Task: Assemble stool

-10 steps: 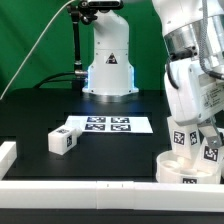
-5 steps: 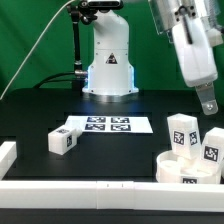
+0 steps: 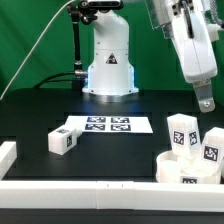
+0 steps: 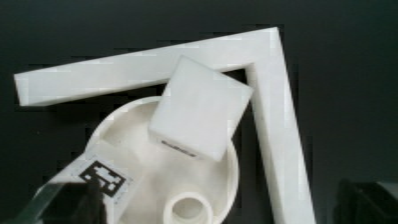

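Note:
The round white seat disc (image 3: 184, 168) lies at the exterior view's lower right, by the front rail. Two chunky white legs stand upright in it: one (image 3: 181, 132) toward the middle and one (image 3: 212, 146) further to the exterior view's right. A third leg (image 3: 63, 141) lies loose on the black table at the exterior view's left. My gripper (image 3: 205, 103) hangs well above the seat, open and holding nothing. In the wrist view I look down on the seat (image 4: 187, 175), one standing leg (image 4: 205, 110) and a tagged leg (image 4: 103, 178).
The marker board (image 3: 108, 125) lies in the middle of the table in front of the robot base (image 3: 108, 60). White rails run along the front edge (image 3: 90, 189) and at the left (image 3: 7, 153). In the wrist view, rails meet at a corner (image 4: 270, 60) beside the seat.
A second ago my gripper was down around the right leg in the seat. It has let go and risen, and the leg stays standing. In the last half second almost nothing has moved.

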{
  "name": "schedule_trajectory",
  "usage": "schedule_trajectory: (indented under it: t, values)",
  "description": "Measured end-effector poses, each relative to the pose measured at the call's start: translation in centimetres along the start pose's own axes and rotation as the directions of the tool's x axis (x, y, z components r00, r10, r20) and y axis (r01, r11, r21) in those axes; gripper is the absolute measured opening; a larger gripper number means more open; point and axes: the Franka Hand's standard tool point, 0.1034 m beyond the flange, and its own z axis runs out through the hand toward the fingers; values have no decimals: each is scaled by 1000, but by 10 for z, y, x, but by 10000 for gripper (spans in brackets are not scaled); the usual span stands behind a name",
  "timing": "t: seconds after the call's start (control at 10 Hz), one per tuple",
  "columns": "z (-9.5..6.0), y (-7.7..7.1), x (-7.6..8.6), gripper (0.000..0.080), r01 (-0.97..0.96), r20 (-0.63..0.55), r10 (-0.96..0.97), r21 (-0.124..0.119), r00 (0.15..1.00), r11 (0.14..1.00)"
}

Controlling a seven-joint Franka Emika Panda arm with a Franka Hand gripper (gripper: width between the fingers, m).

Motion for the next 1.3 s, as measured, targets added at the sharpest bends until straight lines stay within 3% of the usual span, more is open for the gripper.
schedule_trajectory:
  t: [0.1, 0.2, 0.3, 0.5, 0.8, 0.9, 1.2, 1.3]
  values:
    - [0, 1, 0, 649, 20, 0, -20, -6, 1000, 1000]
    - [4, 12, 4, 649, 152, 14, -152, -61, 988, 986]
    - [4, 15, 16, 649, 252, 30, -251, -90, 968, 963]
    - [1, 13, 43, 649, 277, 12, -277, -43, 961, 960]
    - [-12, 5, 93, 649, 443, 8, -443, -42, 897, 896]
    - [-14, 3, 100, 649, 473, -1, -474, -44, 881, 880]
    - [-12, 4, 97, 649, 477, 1, -477, -46, 879, 878]
    - [-11, 4, 99, 649, 576, 3, -576, -50, 817, 816]
